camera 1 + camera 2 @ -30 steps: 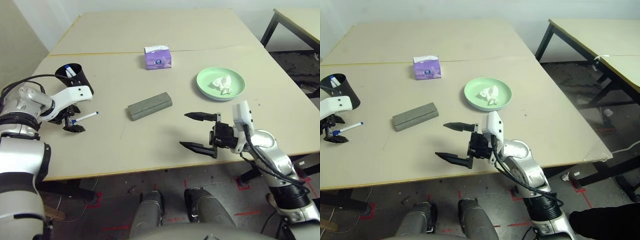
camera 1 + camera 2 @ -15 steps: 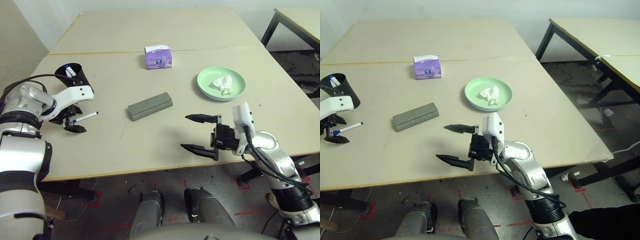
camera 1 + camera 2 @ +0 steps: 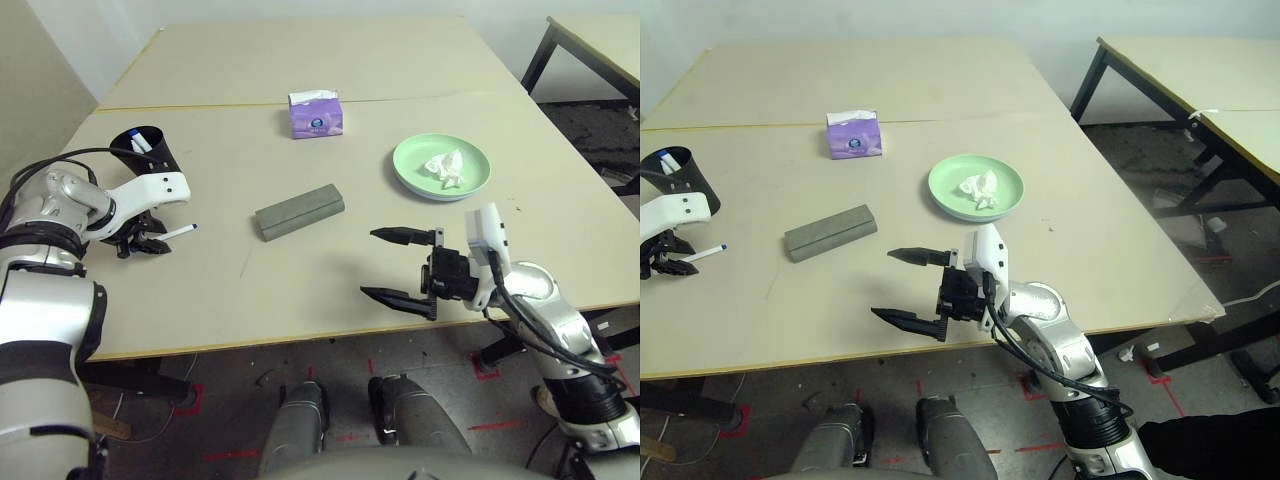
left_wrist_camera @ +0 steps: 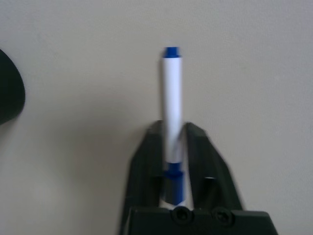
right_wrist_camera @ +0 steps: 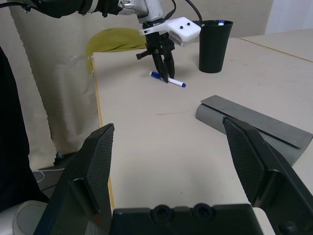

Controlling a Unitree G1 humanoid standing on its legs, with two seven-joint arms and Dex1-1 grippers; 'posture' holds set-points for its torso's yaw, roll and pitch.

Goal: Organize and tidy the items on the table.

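At the counter's [image 3: 300,290] left edge lies a white marker [image 4: 171,105] with a blue cap, flat on the beige surface, and the left gripper [image 4: 172,147] is closing its jaws on the marker near one blue end, the fingers pointing steeply down from a bent silver forearm with the white wrist housing above. Just beyond it stands a black cup [image 3: 148,152] holding the second marker [image 3: 139,144] upright. Toward the counter's middle, the grey glasses case [image 3: 299,211] lies at a slant, well apart from the left gripper. Farther back sits the purple tissue box [image 3: 316,115], close to the yellowish seam. Off to the right is the green plate [image 3: 415,172] with the crumpled tissue [image 3: 445,167] resting in it. Nearer the front edge, the right gripper [image 3: 397,265] hangs level above the surface, pointing toward the robot's left, jaws spread wide with nothing between them, its elbow reaching out past the counter's edge.
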